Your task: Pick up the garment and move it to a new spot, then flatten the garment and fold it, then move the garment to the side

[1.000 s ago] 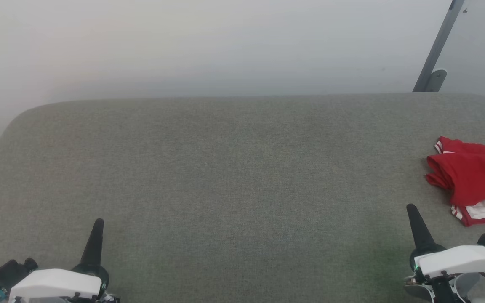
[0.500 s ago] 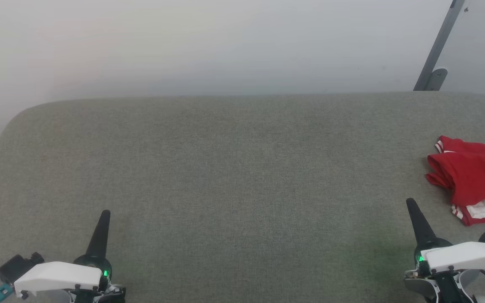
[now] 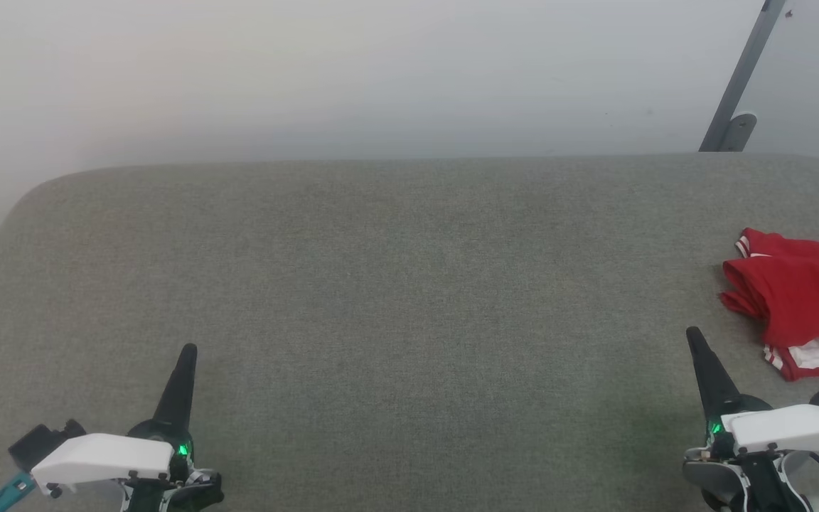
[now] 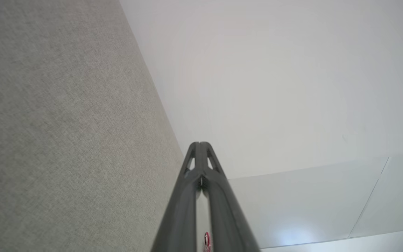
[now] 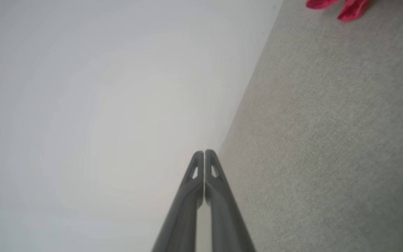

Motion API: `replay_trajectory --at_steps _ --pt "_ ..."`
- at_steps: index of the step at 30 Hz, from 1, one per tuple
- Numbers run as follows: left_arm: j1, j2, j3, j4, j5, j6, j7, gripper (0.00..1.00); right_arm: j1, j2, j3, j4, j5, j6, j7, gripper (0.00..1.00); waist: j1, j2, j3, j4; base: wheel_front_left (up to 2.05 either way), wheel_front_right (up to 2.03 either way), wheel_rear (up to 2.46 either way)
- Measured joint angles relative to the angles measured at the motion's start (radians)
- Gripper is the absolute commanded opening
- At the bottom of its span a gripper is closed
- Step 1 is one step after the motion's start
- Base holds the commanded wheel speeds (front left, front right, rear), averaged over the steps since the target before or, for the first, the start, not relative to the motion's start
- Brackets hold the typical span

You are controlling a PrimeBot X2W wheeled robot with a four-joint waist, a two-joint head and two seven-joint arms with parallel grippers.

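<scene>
Both grippers have edged forward over the grey fabric surface (image 3: 409, 284) since a second ago. The left gripper (image 3: 188, 352) hovers near the front left corner, its two dark fingers pressed together with nothing between them. The right gripper (image 3: 694, 334) is near the front right corner, also clenched and empty. The garment (image 3: 800, 302), a red T-shirt with white and striped trim, lies crumpled at the right edge, near the right gripper but apart from it. A pale wall (image 3: 310, 71) rises behind the far edge.

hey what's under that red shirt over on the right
The red shirt lies bunched on the grey fabric surface. Anything beneath its folds is covered; its right part runs out of frame.
</scene>
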Motion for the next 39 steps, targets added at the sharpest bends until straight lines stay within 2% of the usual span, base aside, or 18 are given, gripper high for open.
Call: replay_trajectory --at_steps 32,39 --pt "-0.041 -0.046 0.01 -0.002 -0.169 0.0 0.055 0.0 -0.018 0.0 0.0 -0.016 0.225 0.0 0.041 0.0 0.0 0.0 0.009 0.001 0.0 0.0 0.0" --pt "-0.041 -0.047 0.011 -0.002 -0.169 0.0 0.055 0.0 -0.018 0.0 0.001 -0.017 0.226 0.0 0.041 0.0 0.0 0.0 0.009 0.001 0.0 0.0 0.0"
